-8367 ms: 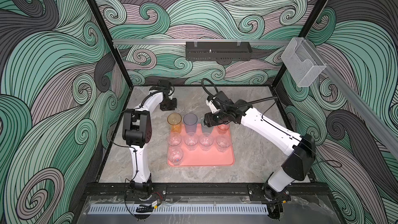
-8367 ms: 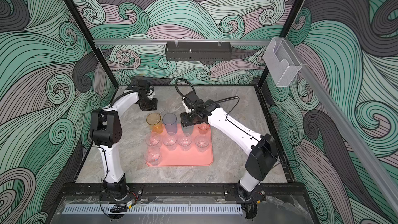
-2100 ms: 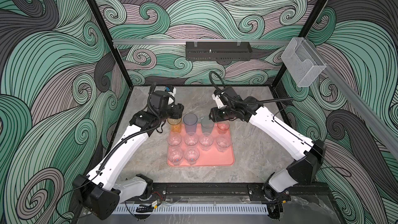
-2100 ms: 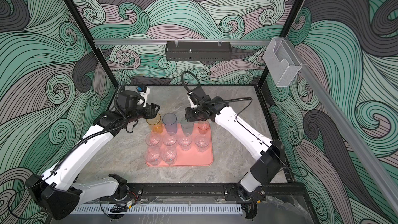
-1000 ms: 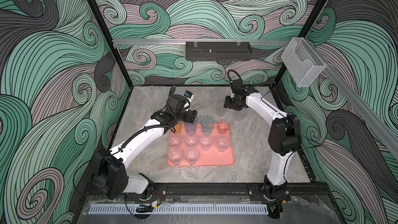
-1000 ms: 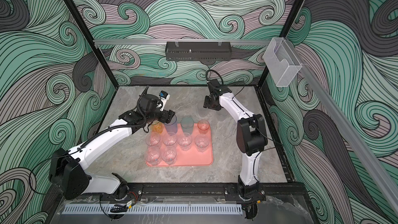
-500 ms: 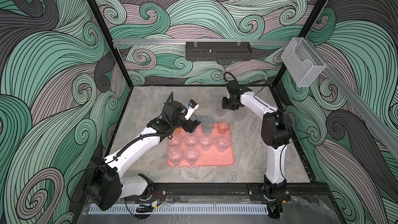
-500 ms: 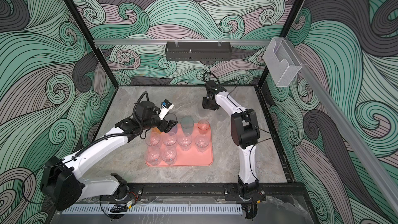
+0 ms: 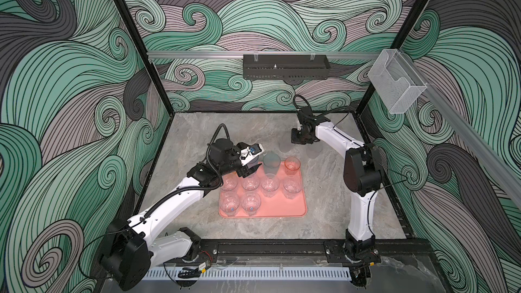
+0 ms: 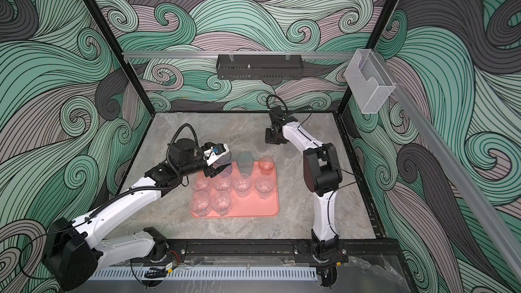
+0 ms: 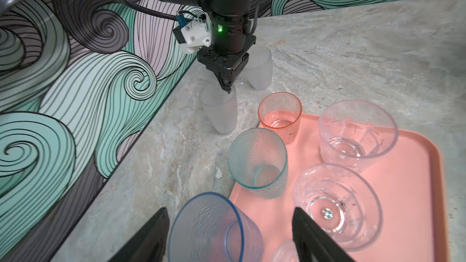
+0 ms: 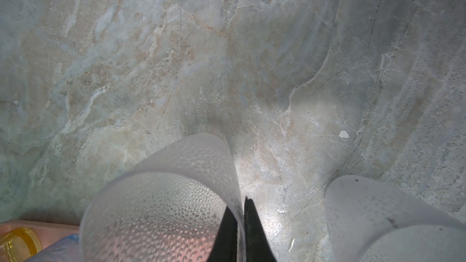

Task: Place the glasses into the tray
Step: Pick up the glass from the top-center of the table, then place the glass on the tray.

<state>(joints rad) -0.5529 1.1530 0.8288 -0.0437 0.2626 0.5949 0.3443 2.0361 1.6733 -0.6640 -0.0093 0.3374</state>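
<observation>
Upright frosted glass (image 11: 222, 114) on surface (image 11: 353, 46) just beyond tray (image 11: 408, 185); right gripper (image 11: 227, 88) clamps its rim from above. Left gripper (image 11: 230, 223) wide open above blue glass (image 11: 209, 230) at tray edge.

A grey-beige marbled tabletop (image 9: 197, 131) lies between walls (image 9: 70, 85) printed with teal, mauve and grey waves. On the back wall an aluminium rail (image 9: 197, 53) carries a black perforated basket (image 9: 285, 66), seen in both top views. A white wire-mesh box (image 10: 369, 81) hangs on the right-hand wall. A white slotted strip (image 9: 276, 273) runs along the front edge.
</observation>
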